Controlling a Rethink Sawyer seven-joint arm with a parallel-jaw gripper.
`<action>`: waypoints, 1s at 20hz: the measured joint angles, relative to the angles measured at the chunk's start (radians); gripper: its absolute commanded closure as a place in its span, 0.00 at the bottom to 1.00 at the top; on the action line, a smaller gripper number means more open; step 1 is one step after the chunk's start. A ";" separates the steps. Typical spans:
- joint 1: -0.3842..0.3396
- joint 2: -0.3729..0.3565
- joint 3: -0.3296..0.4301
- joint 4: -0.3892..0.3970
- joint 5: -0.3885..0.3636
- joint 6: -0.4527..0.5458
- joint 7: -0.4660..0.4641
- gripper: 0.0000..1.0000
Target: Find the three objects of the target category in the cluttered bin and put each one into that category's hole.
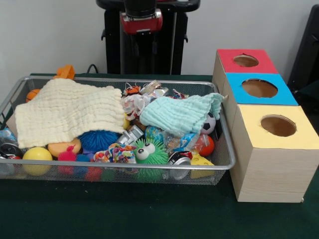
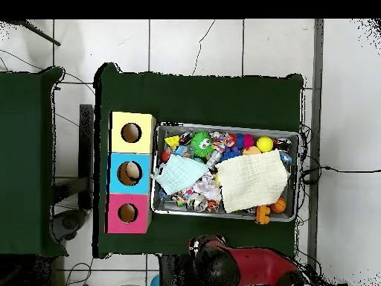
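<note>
The wire mesh bin (image 1: 222, 130) (image 2: 158, 170) is full of small toys. A cream cloth (image 1: 70, 110) (image 2: 251, 180) covers its left half in the front view, and a mint cloth (image 1: 182, 113) (image 2: 181, 175) lies to the right. Showing among them are a green fuzzy toy with eyes (image 1: 149, 152) (image 2: 200, 141), a blue spiky ball (image 1: 97, 139), a yellow ball (image 1: 37, 154) (image 2: 264, 144), a small football (image 1: 209, 123) and crumpled wrappers (image 1: 149, 92). The gripper (image 1: 142, 22) hangs drawn back behind the bin, well above the toys and holding nothing I can see.
Beside the bin stands a wooden box with three holes, topped red (image 1: 245, 60) (image 2: 128, 213), blue (image 1: 259, 88) (image 2: 131, 173) and yellow (image 1: 278, 125) (image 2: 132, 133). An orange toy (image 1: 65, 71) (image 2: 263, 217) sits at the bin's back rim. Green cloth (image 1: 149, 214) covers the table.
</note>
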State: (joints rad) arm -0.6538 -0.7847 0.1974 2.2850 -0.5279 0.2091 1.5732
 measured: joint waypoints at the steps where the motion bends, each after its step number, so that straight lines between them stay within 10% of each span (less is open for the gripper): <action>1: 0.016 0.015 -0.009 -0.006 -0.005 -0.009 0.000 0.00; 20: 0.011 0.227 -0.091 -0.096 -0.043 -0.161 0.000 0.00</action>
State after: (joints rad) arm -0.6431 -0.5582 0.1060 2.1892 -0.5706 0.0477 1.5732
